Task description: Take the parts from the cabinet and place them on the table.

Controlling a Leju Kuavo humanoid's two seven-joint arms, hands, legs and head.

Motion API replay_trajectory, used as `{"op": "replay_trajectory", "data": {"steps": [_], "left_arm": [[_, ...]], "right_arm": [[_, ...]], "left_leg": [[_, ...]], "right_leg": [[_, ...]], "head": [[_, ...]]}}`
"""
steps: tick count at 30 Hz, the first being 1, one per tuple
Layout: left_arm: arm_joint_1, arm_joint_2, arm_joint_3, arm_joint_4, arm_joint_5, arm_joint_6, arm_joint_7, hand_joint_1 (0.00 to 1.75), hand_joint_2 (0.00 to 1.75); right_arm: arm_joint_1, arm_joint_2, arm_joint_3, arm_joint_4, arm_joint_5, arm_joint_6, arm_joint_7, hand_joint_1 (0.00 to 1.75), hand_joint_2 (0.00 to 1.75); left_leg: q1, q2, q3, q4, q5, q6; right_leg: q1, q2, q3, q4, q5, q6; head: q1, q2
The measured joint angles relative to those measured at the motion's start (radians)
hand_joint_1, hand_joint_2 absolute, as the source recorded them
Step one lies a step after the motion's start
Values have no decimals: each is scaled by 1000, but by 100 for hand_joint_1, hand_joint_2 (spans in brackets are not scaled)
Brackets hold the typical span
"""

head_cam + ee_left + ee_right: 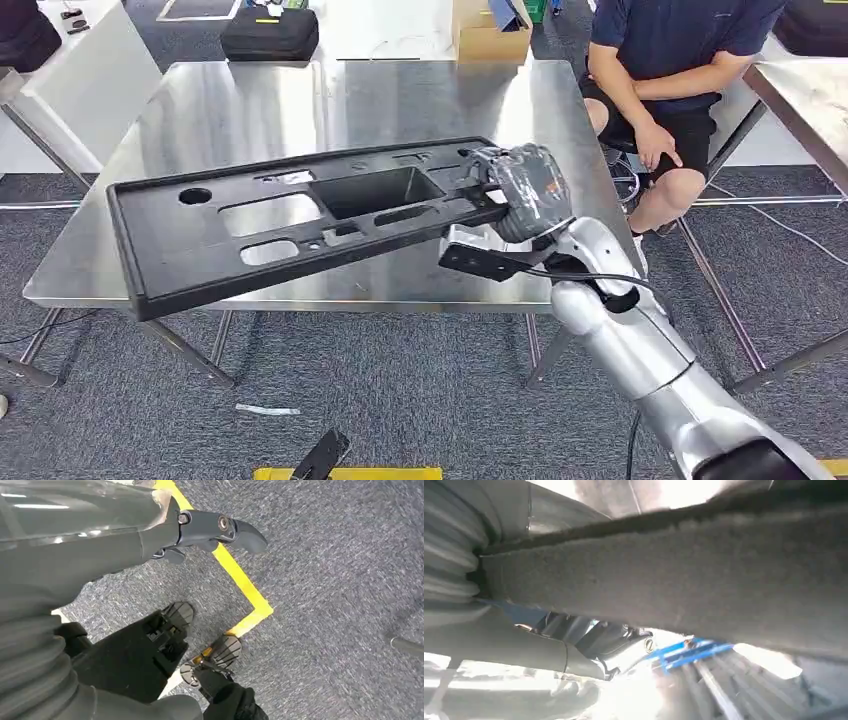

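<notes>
A long black plastic panel (300, 215) with several cut-outs hangs tilted just above the near half of the steel table (250, 110). My right hand (525, 190) grips it at its right end, fingers wrapped over the edge. In the right wrist view the panel's dark underside (674, 580) runs across close to the camera, above my right hand (549, 650). My left hand (200, 530) hangs at my side over the grey carpet, thumb stretched out, holding nothing.
A person (670, 60) sits at the table's far right corner. A black bag (270, 35) and a cardboard box (490, 30) lie beyond the far edge. Other tables stand to the right (810, 100) and left (70, 70). Yellow floor tape (240, 580) runs near my feet.
</notes>
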Motion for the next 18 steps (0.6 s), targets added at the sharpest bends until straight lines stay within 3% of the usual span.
{"op": "replay_trajectory", "data": {"steps": [7, 13, 18], "left_arm": [[-9, -6, -7, 0, -16, -16, 8, 0, 175], [-16, -13, -9, 0, -19, -21, 15, 0, 175], [-25, -27, -18, 0, -35, -34, 34, 0, 175]], "right_arm": [[-94, 61, 107, 90, 78, 69, 61, 175, 175], [-136, 111, 167, 162, 111, 80, 84, 175, 175], [-185, 159, 218, 258, 190, 91, 141, 175, 175]], "left_leg": [[0, 1, 0, 0, 0, 0], [0, 0, -1, 0, 0, 0], [0, 0, 0, 0, 0, 0]], "right_leg": [[0, 1, 0, 0, 0, 0], [0, 0, 0, 0, 0, 0], [0, 0, 0, 0, 0, 0]], "head": [[0, 0], [0, 0], [0, 0]]}}
